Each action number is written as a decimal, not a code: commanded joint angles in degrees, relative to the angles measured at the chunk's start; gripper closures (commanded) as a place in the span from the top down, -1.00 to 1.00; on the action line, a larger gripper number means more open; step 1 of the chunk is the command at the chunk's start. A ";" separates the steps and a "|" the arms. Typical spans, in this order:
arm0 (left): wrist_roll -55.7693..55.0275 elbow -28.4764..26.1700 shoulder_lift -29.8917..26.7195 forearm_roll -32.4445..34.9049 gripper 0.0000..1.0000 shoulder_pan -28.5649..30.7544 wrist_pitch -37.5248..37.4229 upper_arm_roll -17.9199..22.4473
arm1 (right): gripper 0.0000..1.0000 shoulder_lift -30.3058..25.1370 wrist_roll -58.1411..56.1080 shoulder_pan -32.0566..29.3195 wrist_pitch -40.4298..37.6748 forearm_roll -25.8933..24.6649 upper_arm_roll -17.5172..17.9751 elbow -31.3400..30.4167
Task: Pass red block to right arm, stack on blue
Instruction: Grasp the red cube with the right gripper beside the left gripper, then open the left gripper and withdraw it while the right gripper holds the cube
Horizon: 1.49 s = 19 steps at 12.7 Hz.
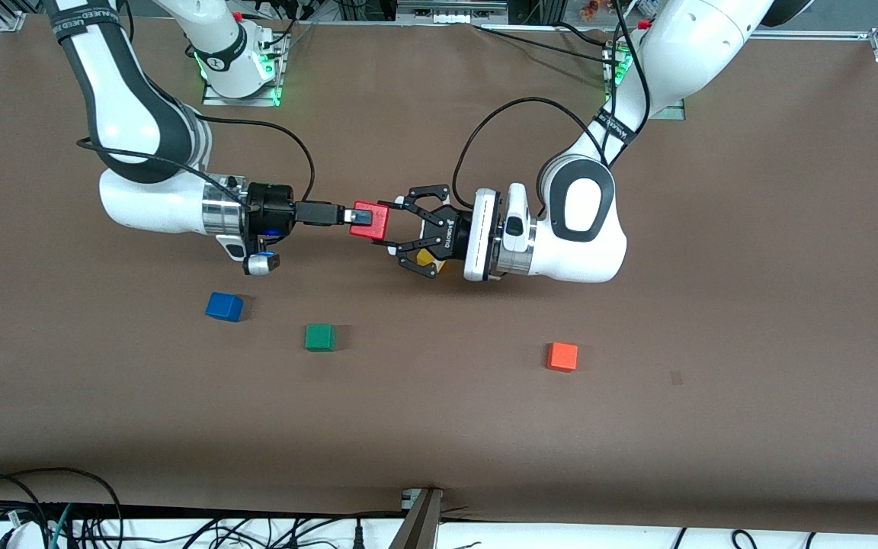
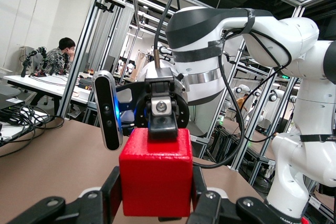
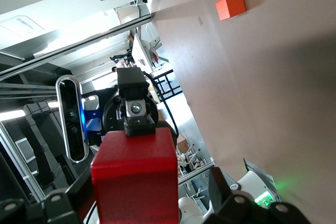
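- The red block [image 1: 371, 220] hung in mid-air above the middle of the brown table [image 1: 713, 320], caught between the two grippers at the point of a handover.
- The left gripper [image 1: 399, 226], reaching in from its base at the left arm's end of the table, had its open-linkage black jaws clenched on the sides of the red block; the left wrist view showed the cube [image 2: 156, 171] seated squarely between those jaws.
- The right gripper [image 1: 357, 216], slim and black at the end of a silver wrist cylinder, met the block from the right arm's end of the table, its jaws set about the cube and closing; they had not yet clamped it.
- In the left wrist view, the right gripper [image 2: 161, 121] sat at the top edge of the red block.
- The blue cube [image 1: 224, 306] rested on the table, nearer to the front camera than the handover and toward the left arm's end.
- A green cube [image 1: 320, 337] lay just beside the blue one, toward the table's centre and apart from it.
- An orange cube [image 1: 562, 356] sat well apart from both, toward the right arm's end, and also appeared in the right wrist view [image 3: 230, 6].
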 commanded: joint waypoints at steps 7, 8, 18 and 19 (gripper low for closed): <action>1.26 1.16 0.44 -3.46 0.98 -0.27 -0.49 0.29 | -0.68 -1.26 -1.84 0.37 0.96 2.08 0.14 -0.49; 1.00 1.16 0.35 -3.64 1.00 -0.10 -0.67 0.29 | -0.68 -1.26 -1.84 0.37 0.96 2.08 0.14 -0.40; 0.82 1.33 -0.09 7.94 1.00 9.03 -14.62 0.90 | -0.68 -1.96 7.81 0.37 2.28 -24.85 -0.21 2.50; 0.82 2.55 -0.09 11.18 1.00 10.87 -16.73 1.16 | -0.68 -1.96 8.78 0.37 2.45 -30.21 -0.21 2.67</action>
